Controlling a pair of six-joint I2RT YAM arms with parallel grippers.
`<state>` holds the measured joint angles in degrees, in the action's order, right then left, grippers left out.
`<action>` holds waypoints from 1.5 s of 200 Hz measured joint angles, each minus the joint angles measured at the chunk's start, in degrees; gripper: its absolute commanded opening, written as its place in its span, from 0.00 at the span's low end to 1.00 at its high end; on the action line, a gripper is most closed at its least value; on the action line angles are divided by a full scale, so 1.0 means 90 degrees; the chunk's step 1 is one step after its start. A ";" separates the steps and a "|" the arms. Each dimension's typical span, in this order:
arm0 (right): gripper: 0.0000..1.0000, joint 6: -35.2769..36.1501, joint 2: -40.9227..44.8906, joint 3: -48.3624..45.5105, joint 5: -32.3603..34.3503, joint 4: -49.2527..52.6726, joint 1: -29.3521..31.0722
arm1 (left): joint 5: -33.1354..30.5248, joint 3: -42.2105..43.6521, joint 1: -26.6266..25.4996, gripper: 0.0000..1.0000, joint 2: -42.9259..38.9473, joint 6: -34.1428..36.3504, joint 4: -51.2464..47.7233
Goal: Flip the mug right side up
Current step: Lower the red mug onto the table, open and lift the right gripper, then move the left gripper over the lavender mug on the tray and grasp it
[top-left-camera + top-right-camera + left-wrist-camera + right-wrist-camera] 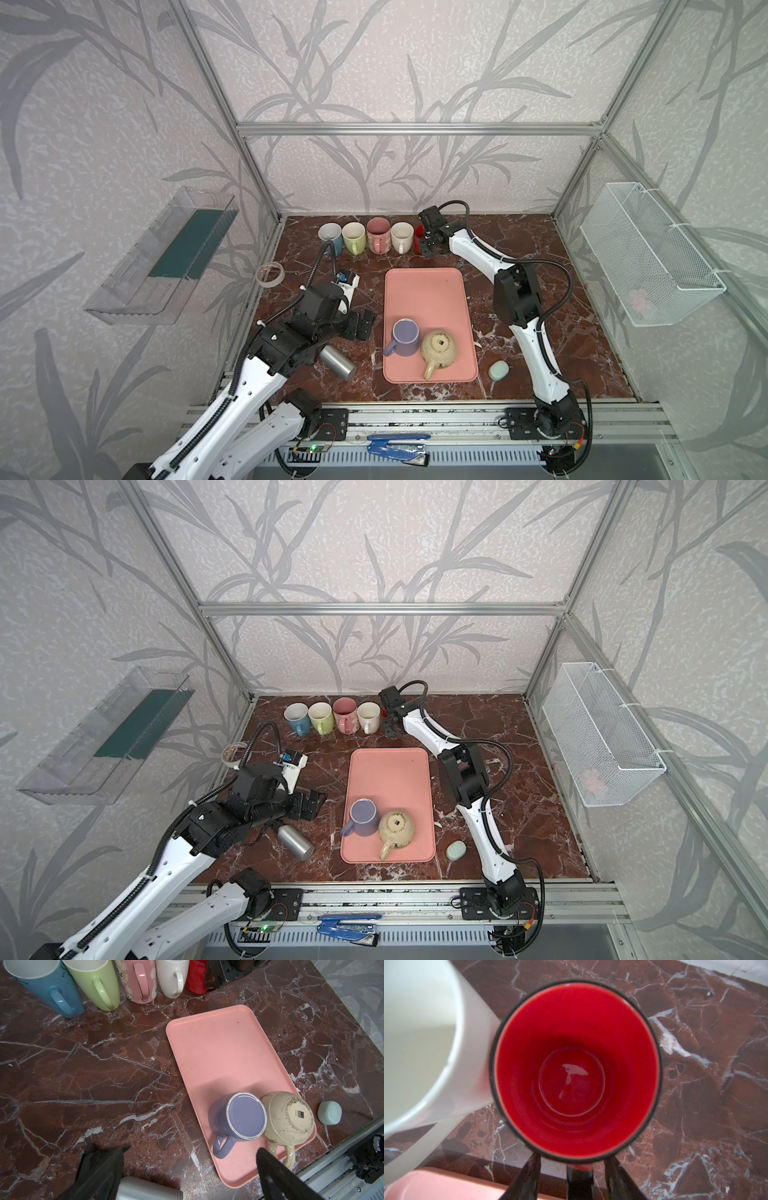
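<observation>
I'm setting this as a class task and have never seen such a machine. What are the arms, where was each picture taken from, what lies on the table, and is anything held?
These are two robot arms, each ending in a two-fingered gripper. Two pictures look down on the whole scene; the others come from a camera on each wrist. On the table stand a row of upright mugs, a pink tray bearing an upside-down purple mug and cream mug, plus a metal cylinder, tape roll and a small pale-green object. The left gripper hangs open, empty, beside the tray. The right gripper has its fingers either side of the handle of the red mug, not touching; nothing is held.
</observation>
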<state>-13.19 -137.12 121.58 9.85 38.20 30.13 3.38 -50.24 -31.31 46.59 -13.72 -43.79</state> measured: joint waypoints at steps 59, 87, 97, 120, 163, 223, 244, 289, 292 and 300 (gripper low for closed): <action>0.64 0.0168 0.2407 -0.2824 -0.0427 -0.1035 0.0002 | -0.0090 -0.0163 -0.0884 0.93 0.0899 0.0017 -0.0299; 0.67 0.0216 0.3745 -0.4136 -0.0622 -0.1707 0.0005 | -0.0180 -0.0274 -0.1372 0.87 0.1370 -0.0012 -0.0442; 0.68 0.0236 0.4160 -0.4600 -0.0699 -0.1892 0.0005 | -0.0250 -0.0274 -0.1537 0.83 0.1409 -0.0036 -0.0520; 0.70 0.0204 0.5124 -0.5761 -0.0923 -0.2317 0.0017 | -0.0328 -0.0284 -0.1841 0.70 0.1498 -0.0153 -0.0605; 0.71 -0.0189 0.6696 -0.7611 -0.1355 -0.2958 0.0036 | -0.0474 -0.0282 -0.2273 0.67 0.1957 -0.0316 -0.0624; 0.72 -0.0811 0.8216 -0.9075 -0.1848 -0.3820 0.0160 | -0.0656 -0.0214 -0.2494 0.64 0.2463 -0.0529 -0.0401; 0.72 -0.0952 0.8371 -0.9464 -0.1945 -0.4085 0.0175 | -0.0707 -0.0119 -0.2499 0.61 0.2645 -0.0610 -0.0214; 0.72 -0.1188 0.8369 -0.9685 -0.2064 -0.4420 0.0177 | -0.0784 -0.0068 -0.2516 0.53 0.3242 -0.0729 0.0112; 0.72 -0.1197 0.8369 -0.9687 -0.2072 -0.4442 0.0177 | -0.0794 -0.0070 -0.2516 0.52 0.3286 -0.0731 0.0119; 0.72 -0.1224 0.8369 -0.9695 -0.2101 -0.4510 0.0177 | -0.0811 -0.0075 -0.2516 0.52 0.3436 -0.0772 0.0146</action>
<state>-24.21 -61.80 34.33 -9.06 -2.39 31.73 -3.92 -50.92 -53.95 77.52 -20.67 -42.48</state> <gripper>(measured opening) 0.723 0.527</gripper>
